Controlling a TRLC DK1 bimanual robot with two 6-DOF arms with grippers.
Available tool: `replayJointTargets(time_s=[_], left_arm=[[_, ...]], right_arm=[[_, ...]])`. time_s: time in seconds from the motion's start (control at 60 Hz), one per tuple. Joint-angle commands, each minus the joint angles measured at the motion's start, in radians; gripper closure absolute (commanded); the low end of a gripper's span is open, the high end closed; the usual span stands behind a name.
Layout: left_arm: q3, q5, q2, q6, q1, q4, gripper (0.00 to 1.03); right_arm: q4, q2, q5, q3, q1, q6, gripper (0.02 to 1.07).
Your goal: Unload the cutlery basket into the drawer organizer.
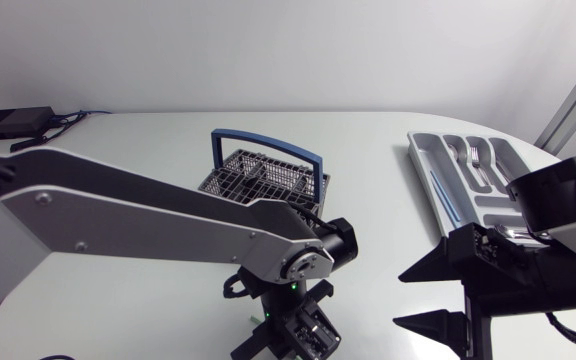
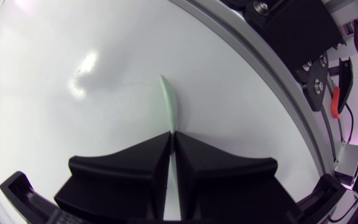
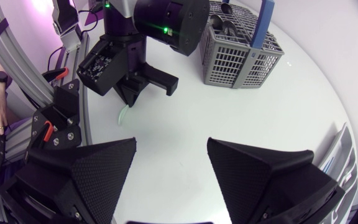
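Observation:
The grey cutlery basket (image 1: pixel 263 172) with a blue handle stands mid-table; several pieces of cutlery stand in it (image 3: pixel 227 25). At the back right lies the white drawer organizer (image 1: pixel 420 152), with forks (image 1: pixel 478 160) in it. Near the table's front edge my left gripper (image 1: pixel 286 335) points down, shut on a pale green piece of cutlery (image 2: pixel 168 102) that sticks out past its fingertips. In the right wrist view the same piece (image 3: pixel 123 115) hangs under the left gripper (image 3: pixel 137 86), just above the table. My right gripper (image 3: pixel 173 177) stands open and holds nothing, to the right of the left one.
A black box (image 1: pixel 8 122) with cables lies at the table's back left corner. The table's front edge runs close by the left gripper. White tabletop lies between the basket (image 3: pixel 241 56) and the organizer's rim (image 3: pixel 347 155).

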Motion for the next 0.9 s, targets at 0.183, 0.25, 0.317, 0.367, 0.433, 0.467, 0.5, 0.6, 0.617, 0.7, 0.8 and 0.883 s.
replayJointTargets(time_s=[0.183,0.25,0.317,0.367,0.433,0.467,0.5,0.6,0.617,0.7,0.8,0.883], left_arm=[[-0.055,-0.028,-0.023,-0.076,0.041,0.006,0.99],[-0.052,-0.011,-0.054,-0.096,0.053,0.006,0.99],[-0.047,0.020,-0.095,-0.123,0.067,0.005,0.99],[-0.042,0.048,-0.130,-0.148,0.078,0.005,0.99],[-0.027,0.106,-0.177,-0.189,0.101,-0.001,0.99],[-0.013,0.138,-0.195,-0.221,0.116,0.002,0.99],[0.000,0.164,-0.203,-0.248,0.128,0.000,0.99],[0.040,0.241,-0.224,-0.335,0.165,0.014,0.99],[0.048,0.255,-0.227,-0.350,0.170,0.017,0.99],[0.060,0.315,-0.249,-0.435,0.197,0.065,0.99],[0.060,0.358,-0.273,-0.524,0.214,0.132,0.99],[0.056,0.387,-0.293,-0.610,0.222,0.198,0.99]], right_arm=[[-0.010,-0.018,-0.009,-0.029,-0.006,-0.022,0.24],[-0.009,-0.019,-0.012,-0.031,-0.006,-0.021,0.24],[-0.006,-0.027,-0.015,-0.032,-0.006,-0.015,0.24],[-0.004,-0.033,-0.015,-0.035,-0.004,-0.010,0.24],[-0.001,-0.042,-0.015,-0.038,-0.003,-0.002,0.24],[-0.001,-0.045,-0.015,-0.038,-0.003,-0.002,0.24],[-0.001,-0.050,-0.015,-0.037,-0.004,-0.002,0.24],[0.002,-0.056,-0.015,-0.027,-0.009,0.005,0.24],[0.003,-0.056,-0.017,-0.024,-0.009,0.008,0.24],[0.016,-0.059,-0.020,-0.023,-0.009,0.019,0.24],[0.036,-0.059,-0.024,-0.018,-0.007,0.033,0.24],[0.051,-0.058,-0.038,-0.011,-0.009,0.044,0.24]])
